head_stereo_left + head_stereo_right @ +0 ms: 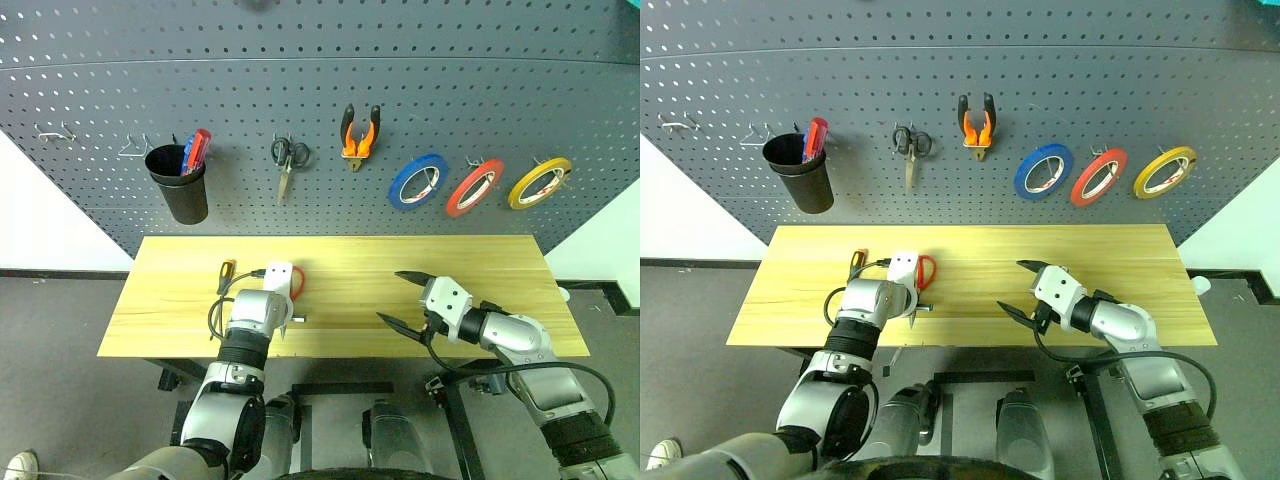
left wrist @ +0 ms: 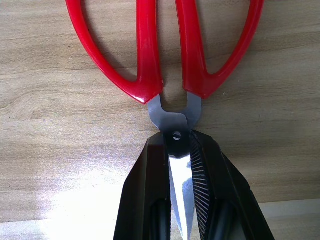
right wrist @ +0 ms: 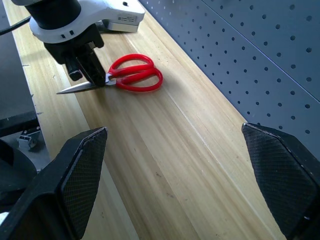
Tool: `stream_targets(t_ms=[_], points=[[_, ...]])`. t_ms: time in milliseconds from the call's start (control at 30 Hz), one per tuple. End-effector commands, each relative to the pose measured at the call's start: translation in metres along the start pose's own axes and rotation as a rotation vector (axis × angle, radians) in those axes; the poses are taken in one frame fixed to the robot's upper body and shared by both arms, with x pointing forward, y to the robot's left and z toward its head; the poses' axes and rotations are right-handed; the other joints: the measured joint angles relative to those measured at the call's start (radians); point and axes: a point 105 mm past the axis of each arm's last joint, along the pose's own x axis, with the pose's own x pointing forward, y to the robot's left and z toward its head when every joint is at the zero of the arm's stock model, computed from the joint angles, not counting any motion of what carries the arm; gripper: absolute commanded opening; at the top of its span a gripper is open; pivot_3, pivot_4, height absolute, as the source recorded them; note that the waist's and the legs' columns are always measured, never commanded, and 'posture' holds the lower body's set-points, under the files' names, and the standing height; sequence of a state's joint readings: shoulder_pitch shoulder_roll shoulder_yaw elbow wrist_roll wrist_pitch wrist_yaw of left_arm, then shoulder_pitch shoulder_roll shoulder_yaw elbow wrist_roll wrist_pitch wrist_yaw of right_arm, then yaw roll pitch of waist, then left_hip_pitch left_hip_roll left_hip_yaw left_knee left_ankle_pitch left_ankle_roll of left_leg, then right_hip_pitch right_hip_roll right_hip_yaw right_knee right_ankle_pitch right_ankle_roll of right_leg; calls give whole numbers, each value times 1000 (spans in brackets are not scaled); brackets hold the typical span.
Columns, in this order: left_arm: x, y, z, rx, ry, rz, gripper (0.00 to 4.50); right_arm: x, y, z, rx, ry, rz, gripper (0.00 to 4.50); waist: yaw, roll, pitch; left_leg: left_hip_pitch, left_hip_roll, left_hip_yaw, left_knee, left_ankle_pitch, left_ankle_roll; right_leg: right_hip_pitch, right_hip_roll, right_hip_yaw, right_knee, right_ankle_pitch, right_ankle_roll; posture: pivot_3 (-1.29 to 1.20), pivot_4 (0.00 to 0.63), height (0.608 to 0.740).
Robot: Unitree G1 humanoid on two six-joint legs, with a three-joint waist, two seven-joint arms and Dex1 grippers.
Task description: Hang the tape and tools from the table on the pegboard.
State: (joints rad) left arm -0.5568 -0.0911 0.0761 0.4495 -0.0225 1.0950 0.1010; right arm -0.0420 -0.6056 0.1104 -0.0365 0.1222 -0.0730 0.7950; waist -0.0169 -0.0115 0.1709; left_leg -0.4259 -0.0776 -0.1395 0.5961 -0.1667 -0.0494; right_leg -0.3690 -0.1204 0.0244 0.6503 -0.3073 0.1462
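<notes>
We can make out small dark print on the left gripper's (image 3: 92,75) white housing, but cannot read it.

Silver arms, black cables, white wrist housings; 2 black ribbed fingers (image 2: 207,185) per hand.

Three tape rolls: blue (image 1: 418,181), red (image 1: 475,187), yellow (image 1: 540,183); two scissors, red-handled (image 3: 134,76) and dark-handled (image 1: 288,160); one pliers (image 1: 360,135); one screwdriver (image 1: 226,273); one black cup (image 1: 179,185); two pincers, left (image 3: 90,75), right (image 1: 407,298)
</notes>
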Motion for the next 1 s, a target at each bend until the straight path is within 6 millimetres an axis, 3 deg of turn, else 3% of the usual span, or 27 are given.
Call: stream_targets(t_ms=[33, 67, 133, 267, 433, 600, 700, 867, 1000], points=[[-4, 3, 5, -20, -18, -8, 239, 0, -7, 15, -9, -73, -32, 4500, -1, 0, 0, 0, 0, 0, 0, 0, 0, 0, 0, 0, 0, 0, 0, -80, 109, 725], [-6, 5, 7, -20, -26, -5, 239, 0, -8, 16, -3, -83, -37, 4500, -2, 0, 0, 0, 0, 0, 0, 0, 0, 0, 0, 0, 0, 0, 0, -82, 108, 725], [-17, 8, 26, 11, -186, -67, 239, -2, -11, 30, 37, -174, -61, 4500, -5, 0, 0, 0, 0, 0, 0, 0, 0, -1, 0, 0, 0, 0, 0, -83, 106, 725], [-44, 24, 44, 145, -478, -145, 239, -13, -10, 57, 194, -376, -5, 4500, -12, 1, 0, 0, 1, 0, -1, 0, 0, -2, 0, 0, 2, 1, -1, -84, 103, 725], [-90, 44, 43, 329, -902, -200, 239, -23, -10, 80, 334, -498, 95, 4500, -20, 2, -4, 0, 3, 0, 0, 0, 0, -1, 0, 1, 0, 2, -3, -77, 96, 725], [-128, 64, 45, 223, -1205, -241, 239, -24, -14, 92, 346, -577, 101, 4500, 0, 3, -7, 0, 5, 0, 0, -2, -2, -1, 0, 1, -2, 1, -9, -64, 89, 725], [-136, 72, 53, 182, -1285, -217, 239, -22, -10, 90, 311, -554, 122, 4500, 7, 5, -11, 0, 5, 1, 0, -2, -2, -1, 0, 1, -2, 1, -10, -56, 85, 725], [-157, 67, 84, 177, -1417, -228, 239, -18, -13, 91, 284, -551, 123, 4500, 5, 4, -12, 0, 2, 2, 1, 0, 0, 0, 1, 1, -2, 3, -6, -56, 80, 725], [-152, 59, 105, 239, -1409, -204, 239, -17, -13, 90, 280, -547, 123, 4500, 4, 5, -17, 0, 2, 2, 1, 0, 0, 0, 2, 1, -1, 4, -3, -58, 75, 725]])
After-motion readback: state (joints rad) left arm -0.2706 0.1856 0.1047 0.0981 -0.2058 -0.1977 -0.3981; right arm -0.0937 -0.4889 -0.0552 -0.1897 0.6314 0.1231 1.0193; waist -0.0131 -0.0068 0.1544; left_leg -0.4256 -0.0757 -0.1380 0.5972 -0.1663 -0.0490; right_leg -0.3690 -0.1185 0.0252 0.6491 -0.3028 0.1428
